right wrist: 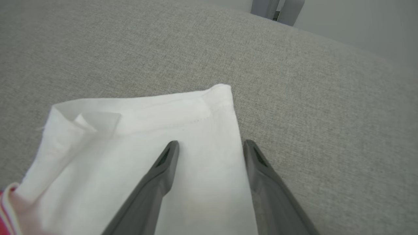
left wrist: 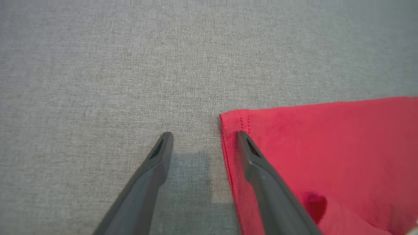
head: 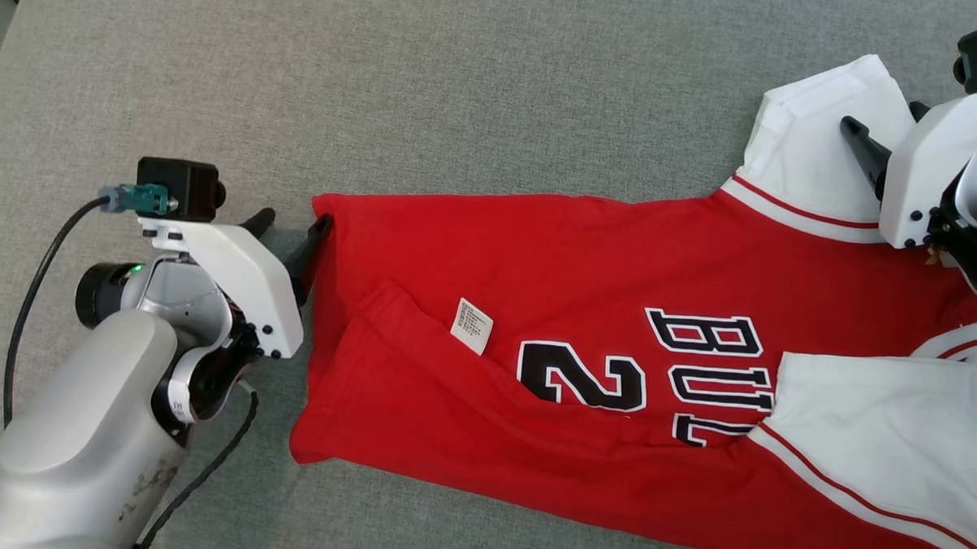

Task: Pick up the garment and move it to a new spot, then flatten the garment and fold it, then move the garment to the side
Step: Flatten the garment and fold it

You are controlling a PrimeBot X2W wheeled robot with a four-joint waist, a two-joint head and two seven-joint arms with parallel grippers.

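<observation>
Head view: jersey [head: 537, 268] on grey surface [head: 462, 87].
Left gripper [left wrist: 204, 134]: spread wide, astride hem corner [left wrist: 230, 121].
Right gripper [right wrist: 211, 142]: spread wide, over sleeve [right wrist: 130, 147] edge.

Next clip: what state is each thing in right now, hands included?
Jersey: lying on the grey surface, partly folded, not held.
Far sleeve: spread outward, one corner turned back.
Near sleeve: folded in over the jersey's front.
Label: exposed, lying flat.
Left hand: open, straddling the jersey's corner.
Right hand: open, above the far sleeve's edge.
</observation>
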